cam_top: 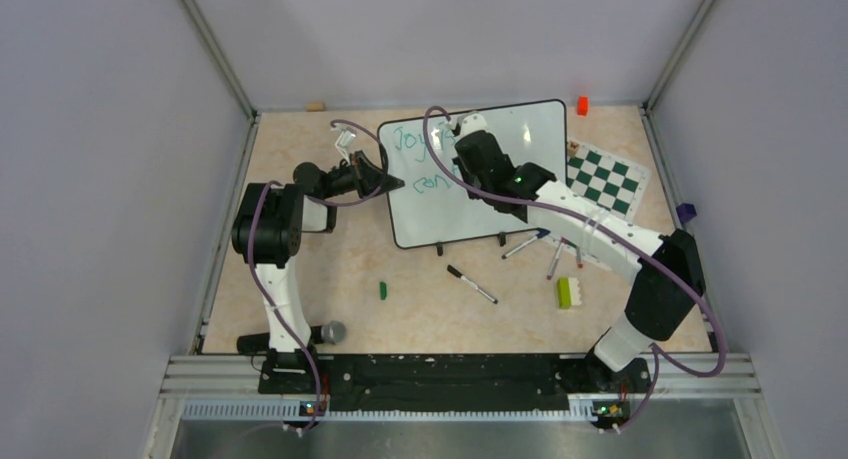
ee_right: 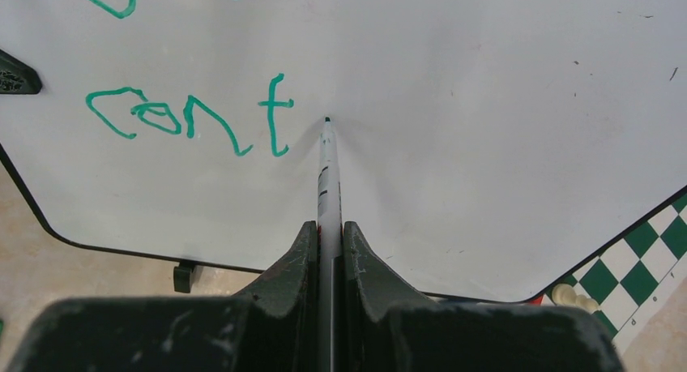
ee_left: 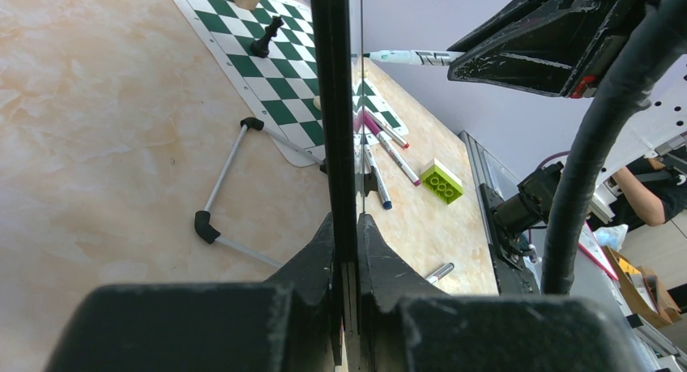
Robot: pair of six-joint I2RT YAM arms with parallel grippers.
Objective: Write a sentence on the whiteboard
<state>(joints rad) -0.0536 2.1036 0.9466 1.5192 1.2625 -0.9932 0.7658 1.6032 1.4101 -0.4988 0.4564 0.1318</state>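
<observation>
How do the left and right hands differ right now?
The left hand clamps the whiteboard by its edge; the right hand clamps a marker. The left hand sits at the board's side; the right hand is over its face, marker tip at the surface just after the written cont. Both are shut.

whiteboard (cam_top: 440,219) mid-table, chess mat (cam_top: 605,179) to its right, markers (cam_top: 471,284) in front (loose)

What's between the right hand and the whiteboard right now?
A white marker: the right hand is shut on it, and its tip sits at the whiteboard just right of the sentence's green "cont". The right wrist view shows it.
</observation>
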